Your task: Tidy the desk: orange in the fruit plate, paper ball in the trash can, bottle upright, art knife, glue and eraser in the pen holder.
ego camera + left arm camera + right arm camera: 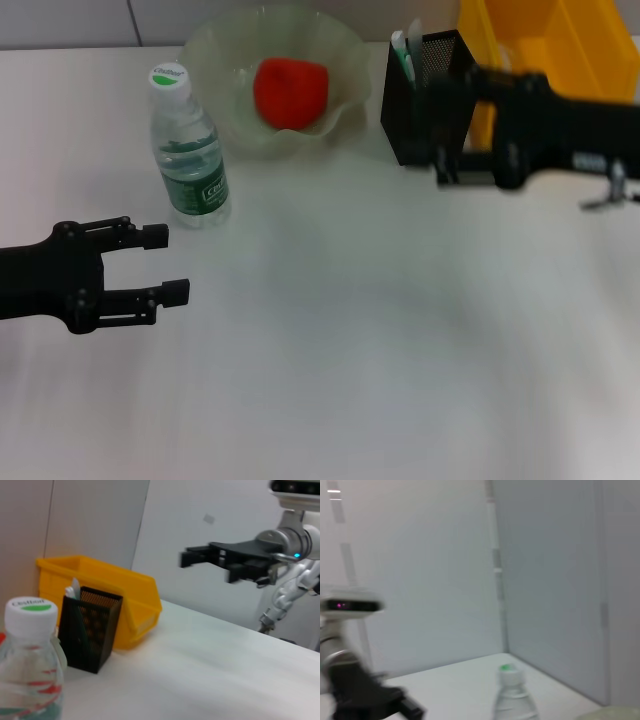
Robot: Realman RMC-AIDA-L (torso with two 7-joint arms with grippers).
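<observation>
The bottle stands upright on the desk, white cap up; it also shows in the left wrist view and the right wrist view. The orange lies in the fruit plate. The art knife sticks out of the pen holder, which stands against the trash can. My left gripper is open and empty, low, just in front of the bottle. My right gripper hangs raised beside the pen holder, blurred; it shows high above the desk in the left wrist view. Paper ball, glue and eraser are out of view.
The pen holder and trash can stand together at the back right. The right arm reaches in from the right over that corner. A white wall rises behind the desk.
</observation>
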